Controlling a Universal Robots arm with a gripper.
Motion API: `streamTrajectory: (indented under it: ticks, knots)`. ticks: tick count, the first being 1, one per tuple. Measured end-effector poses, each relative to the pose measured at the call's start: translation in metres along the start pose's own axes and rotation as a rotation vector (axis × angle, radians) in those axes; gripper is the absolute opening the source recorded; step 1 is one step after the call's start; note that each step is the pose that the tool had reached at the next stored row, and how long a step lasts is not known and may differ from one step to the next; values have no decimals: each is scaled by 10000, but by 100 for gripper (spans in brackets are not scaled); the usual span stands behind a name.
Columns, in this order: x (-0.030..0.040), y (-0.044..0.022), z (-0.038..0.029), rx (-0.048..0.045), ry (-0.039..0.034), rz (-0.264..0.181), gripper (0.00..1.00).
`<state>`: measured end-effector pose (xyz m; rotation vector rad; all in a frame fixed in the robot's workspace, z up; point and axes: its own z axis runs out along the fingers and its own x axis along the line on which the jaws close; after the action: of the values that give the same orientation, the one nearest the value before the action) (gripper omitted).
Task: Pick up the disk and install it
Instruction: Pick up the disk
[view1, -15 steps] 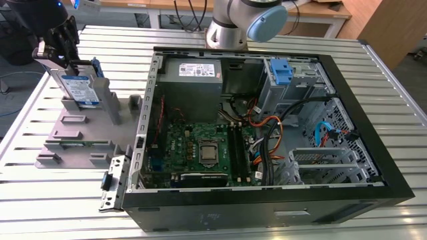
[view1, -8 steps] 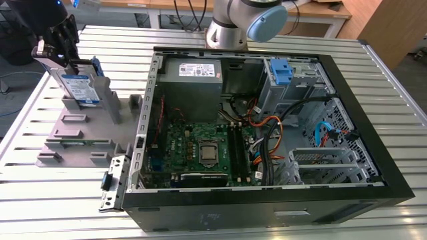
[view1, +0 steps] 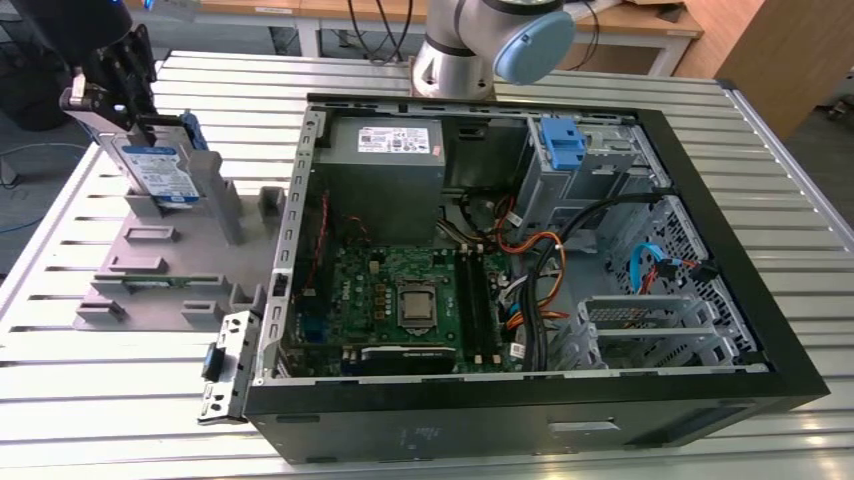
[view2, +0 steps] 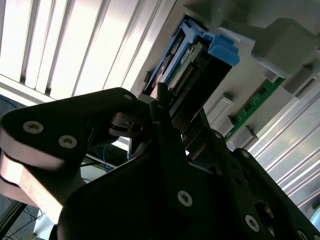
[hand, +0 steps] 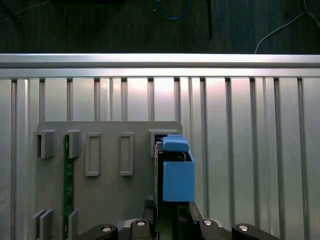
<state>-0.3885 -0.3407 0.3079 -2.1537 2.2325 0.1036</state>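
As the disk (view1: 158, 168) stands on edge over the grey fixture block (view1: 160, 265), the gripper (view1: 123, 118) is clamped narrow on its upper end. The second wrist view has a finger (view2: 159, 97) pressed against the drive's connector end. The blue carrier (hand: 178, 175) sits right above a fixture slot; whether it's seated, I cannot tell. A green memory stick (hand: 66, 175) lies in the fixture. The open computer case (view1: 747, 300) sits just beside the fixture.
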Motion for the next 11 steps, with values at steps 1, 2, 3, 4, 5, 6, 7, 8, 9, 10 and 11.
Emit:
streamTrajectory:
  ticks: [1,2,3,4,5,6,7,8,9,10,11]
  knots:
    - [0,0,0,-1,0,1,35]
    - [0,0,0,-1,0,0,35]
    - [0,0,0,-1,0,0,35]
    - [0,0,0,-1,1,0,35]
    - [0,0,0,-1,1,0,35]
    - [0,0,0,-1,1,0,35]
    - [0,0,0,-1,1,0,35]
    - [0,0,1,-1,0,0,35]
    - [0,0,1,-1,1,0,35]
    - [0,0,1,0,0,0,35]
    - [0,0,1,-1,0,0,35]
